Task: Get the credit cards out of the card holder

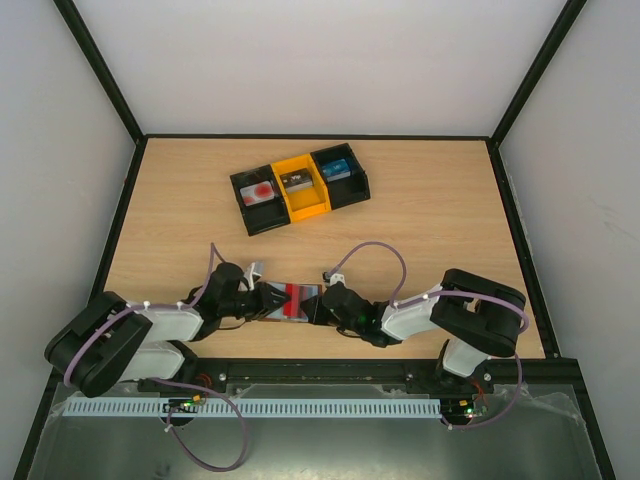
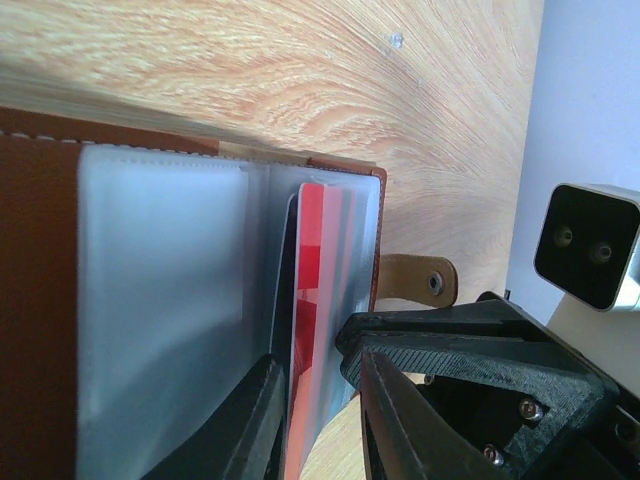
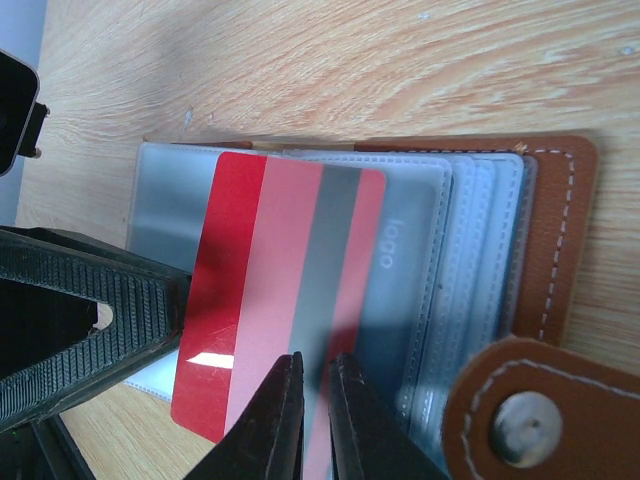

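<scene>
The brown card holder point(image 1: 281, 309) point(image 2: 40, 300) point(image 3: 560, 230) lies open near the table's front edge, between my two grippers. A red-pink credit card point(image 1: 298, 291) point(image 3: 260, 300) sticks partway out of a blue-grey pocket. In the left wrist view I see the card point(image 2: 310, 260) edge-on. My left gripper point(image 1: 256, 297) point(image 2: 317, 360) is open, one finger on each side of the card with a gap. My right gripper point(image 1: 322, 303) point(image 3: 316, 358) is slightly open, its tips over the card and pocket. A whitish credit card with a red mark point(image 1: 262, 190) lies in the tray's left compartment.
A black-and-yellow three-part tray point(image 1: 310, 210) stands at the back middle, a card in each compartment. The holder's snap tab point(image 3: 515, 420) point(image 2: 415, 280) sticks out toward my right gripper. The two grippers are close together, and white walls enclose the table.
</scene>
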Action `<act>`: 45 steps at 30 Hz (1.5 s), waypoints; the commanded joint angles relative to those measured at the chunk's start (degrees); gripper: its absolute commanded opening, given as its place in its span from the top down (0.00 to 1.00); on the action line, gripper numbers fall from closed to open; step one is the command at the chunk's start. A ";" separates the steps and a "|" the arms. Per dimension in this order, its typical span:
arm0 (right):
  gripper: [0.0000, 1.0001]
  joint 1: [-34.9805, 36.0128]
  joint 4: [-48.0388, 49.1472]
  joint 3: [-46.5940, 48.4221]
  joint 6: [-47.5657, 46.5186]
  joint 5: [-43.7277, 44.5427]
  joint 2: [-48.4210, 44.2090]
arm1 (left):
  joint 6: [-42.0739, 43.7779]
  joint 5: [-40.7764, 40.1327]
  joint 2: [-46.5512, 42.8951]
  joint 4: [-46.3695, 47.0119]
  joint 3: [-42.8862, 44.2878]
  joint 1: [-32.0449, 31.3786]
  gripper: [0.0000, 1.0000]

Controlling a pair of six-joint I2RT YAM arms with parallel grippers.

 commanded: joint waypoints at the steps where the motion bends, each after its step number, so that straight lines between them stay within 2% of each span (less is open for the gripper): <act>1: 0.91 0.29 -3.14 -1.26 0.01 -1.17 2.05 | -0.91 1.38 0.30 4.18 -0.37 -0.52 0.77; 10: 0.91 0.32 -2.88 -1.24 0.01 -1.40 2.41 | -0.91 1.03 1.69 4.92 -0.32 -0.92 0.84; 16: 0.91 0.34 -3.28 -1.35 0.02 -1.17 2.27 | -0.83 0.24 0.71 3.87 -0.39 -1.03 0.97; 30: 0.90 0.27 -5.04 -1.54 -0.51 0.19 1.43 | 3.94 -7.08 -12.62 -17.02 2.26 0.15 0.97; 38: 0.90 0.22 -4.94 -1.58 -0.84 0.28 1.51 | 4.78 -9.97 -19.15 -24.37 3.05 1.50 0.97; 45: 0.89 0.20 -7.32 -0.01 -2.07 0.99 0.23 | 9.32 -12.06 -24.10 -31.84 7.14 3.03 0.97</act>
